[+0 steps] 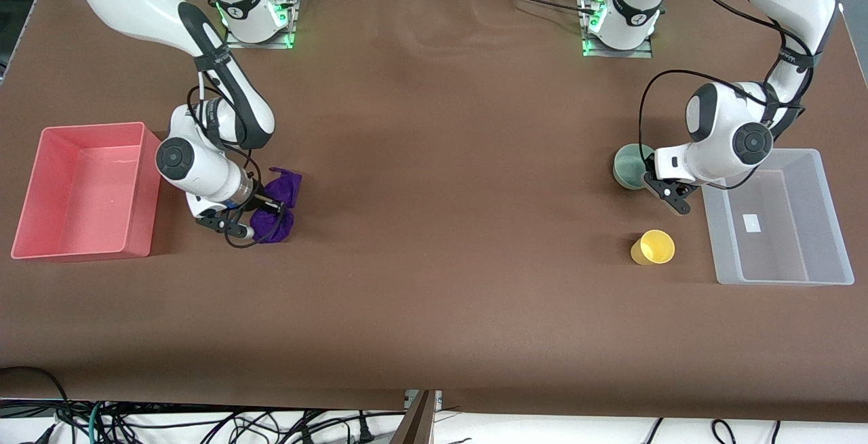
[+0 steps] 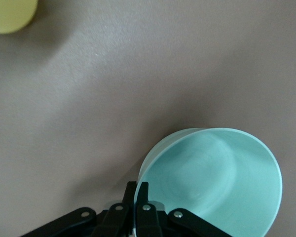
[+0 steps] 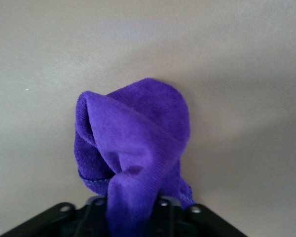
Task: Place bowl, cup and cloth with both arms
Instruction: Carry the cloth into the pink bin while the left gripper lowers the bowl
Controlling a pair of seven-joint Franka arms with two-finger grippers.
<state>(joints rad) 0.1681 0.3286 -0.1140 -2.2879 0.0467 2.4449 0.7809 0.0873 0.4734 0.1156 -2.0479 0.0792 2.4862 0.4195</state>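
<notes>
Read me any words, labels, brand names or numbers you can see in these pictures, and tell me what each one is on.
No text can be read with certainty.
White label inside the clear plastic bin: looks blank or is too small to read.
Black bands with small markings on both arms: too small to read.
The bowl, held in the left gripper, the cup, the cloth, held in the right gripper, and the pink bin: no print visible.

Both arms were built of glossy white rounded segments with black joint bands, round black end caps and loose black cables, and their bases glowed green. The left gripper (image 1: pixel 668 194) and the right gripper (image 1: pixel 234 217) were black, with silver screws set into the linkage of the fingers (image 2: pixel 140 197).
</notes>
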